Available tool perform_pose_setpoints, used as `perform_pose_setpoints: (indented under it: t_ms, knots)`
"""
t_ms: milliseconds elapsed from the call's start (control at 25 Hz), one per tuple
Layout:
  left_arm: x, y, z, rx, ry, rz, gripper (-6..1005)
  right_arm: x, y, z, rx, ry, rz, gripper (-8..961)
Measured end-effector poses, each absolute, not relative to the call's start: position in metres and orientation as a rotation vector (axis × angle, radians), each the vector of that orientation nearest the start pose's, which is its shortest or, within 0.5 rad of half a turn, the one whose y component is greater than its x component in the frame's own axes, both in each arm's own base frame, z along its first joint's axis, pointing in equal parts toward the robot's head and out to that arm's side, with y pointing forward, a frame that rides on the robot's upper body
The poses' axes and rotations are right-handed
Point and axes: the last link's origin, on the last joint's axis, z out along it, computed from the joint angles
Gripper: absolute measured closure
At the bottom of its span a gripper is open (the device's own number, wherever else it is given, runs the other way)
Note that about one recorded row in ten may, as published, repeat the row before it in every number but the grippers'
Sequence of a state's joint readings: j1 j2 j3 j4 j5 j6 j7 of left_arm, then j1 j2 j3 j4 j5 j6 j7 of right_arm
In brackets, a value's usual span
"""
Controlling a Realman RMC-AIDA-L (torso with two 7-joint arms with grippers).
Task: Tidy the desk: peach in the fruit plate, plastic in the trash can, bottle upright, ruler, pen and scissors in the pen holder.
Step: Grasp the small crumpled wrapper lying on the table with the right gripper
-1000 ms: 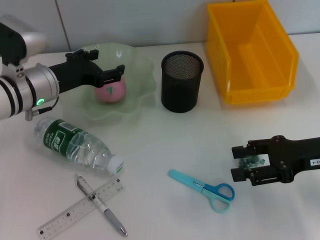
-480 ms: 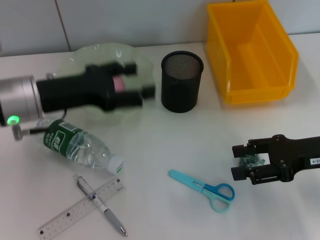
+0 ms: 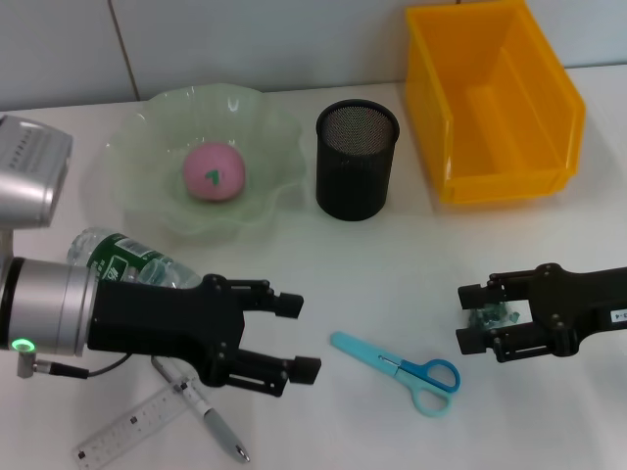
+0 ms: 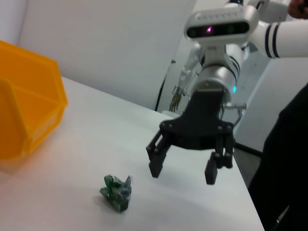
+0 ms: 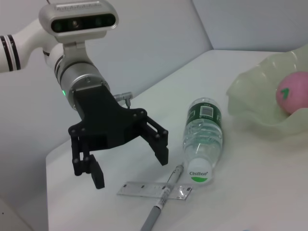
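From the head camera, the white table (image 3: 392,264) carried a pale green, wavy-rimmed translucent fruit plate (image 3: 265,127) at 11 o'clock, with a pink peach (image 3: 213,173) resting in its hollow. Just beside it, at 12 o'clock, stood the black mesh pen holder (image 3: 357,159), a plain cylinder, and at 1 o'clock sat the glossy yellow plastic trash can (image 3: 490,103), box-shaped with sloping walls. The left claw (image 3: 294,338), matte black with blunt fingers spread apart and holding nothing, hovered at 7 o'clock above the clear, crinkled bottle (image 3: 122,266) lying on its side. Below it a transparent ruler (image 3: 127,429) and a silver pen (image 3: 220,431) lay crossed. Scissors (image 3: 402,370) with light and dark blue handles lay flat at 5 o'clock. The right claw (image 3: 473,318) at 4 o'clock had its fingers parted on either side of a small crumpled green plastic (image 3: 493,314) scrap.

In the left wrist view, the right claw (image 4: 185,169) hung open above the table, with the crumpled plastic (image 4: 117,192) lying near it, apart from the fingers.

In the right wrist view, the left claw (image 5: 127,163) stood spread wide, near the bottle (image 5: 202,137), whose white cap faced the ruler (image 5: 154,190) and pen (image 5: 163,202); the peach (image 5: 292,92) sat in the plate (image 5: 250,103).
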State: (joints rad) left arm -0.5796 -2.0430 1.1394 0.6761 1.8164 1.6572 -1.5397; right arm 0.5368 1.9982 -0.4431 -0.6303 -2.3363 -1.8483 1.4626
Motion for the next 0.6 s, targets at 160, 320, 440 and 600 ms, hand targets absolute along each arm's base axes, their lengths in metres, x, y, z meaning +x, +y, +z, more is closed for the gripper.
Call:
perform_pose_setpoints:
  t_ms: [160, 320, 440, 600]
  knots:
    - [-0.211, 0.309, -0.035, -3.159, -0.555, -0.646, 137, 0.293, 0.292, 0.035, -2.900, 0.859, 0.619, 236]
    - [-0.213, 0.307, -0.036, -3.159, -0.543, -0.646, 137, 0.288, 0.297, 0.038, -2.909, 0.864, 0.603, 236]
    - [-0.214, 0.305, -0.037, -3.150, -0.510, -0.663, 137, 0.280, 0.304, 0.042, -2.922, 0.877, 0.570, 237]
    - [-0.214, 0.305, -0.038, -3.144, -0.500, -0.668, 137, 0.260, 0.317, 0.047, -2.990, 0.890, 0.395, 238]
